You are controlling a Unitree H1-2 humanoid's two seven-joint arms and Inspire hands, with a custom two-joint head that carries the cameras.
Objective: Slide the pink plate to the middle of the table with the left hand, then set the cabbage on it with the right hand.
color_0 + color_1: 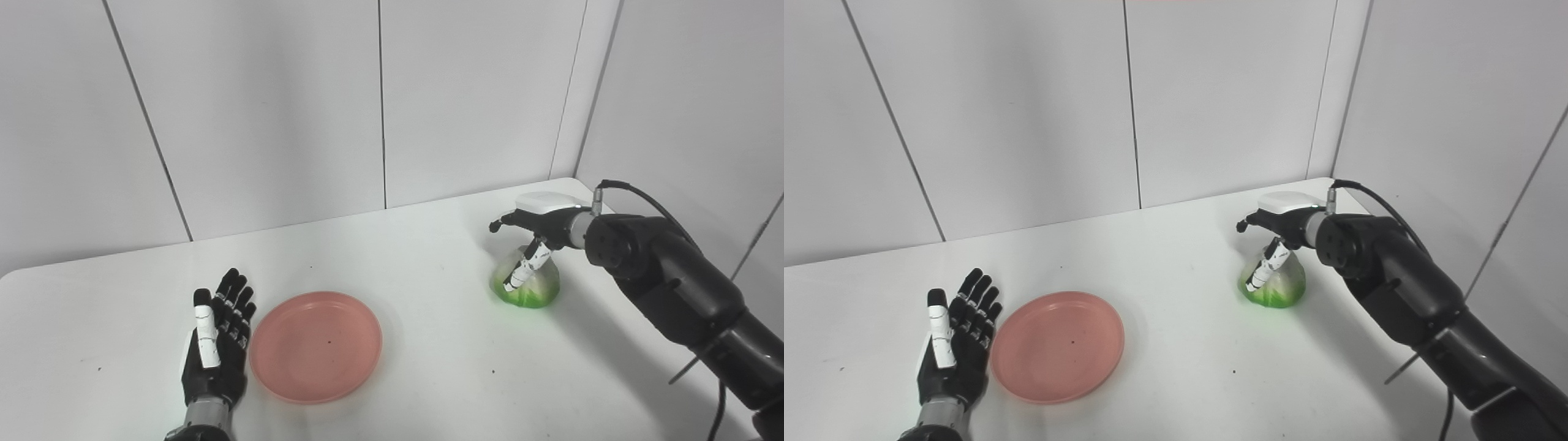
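White table (429, 257), panelled walls. Pink plate (315, 346): left of centre; left hand (215, 343) flat, fingers spread, beside its rim. Right hand (531, 245): apparently closing on cabbage (527, 286), far right. Placement pending.

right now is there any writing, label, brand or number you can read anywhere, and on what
None can be read.
pink plate: plain, only a small dark speck.
cabbage: no label showing.
left hand and right hand: white patches with small dark marks, too small and blurred to read as text.
table and wall panels: blank.
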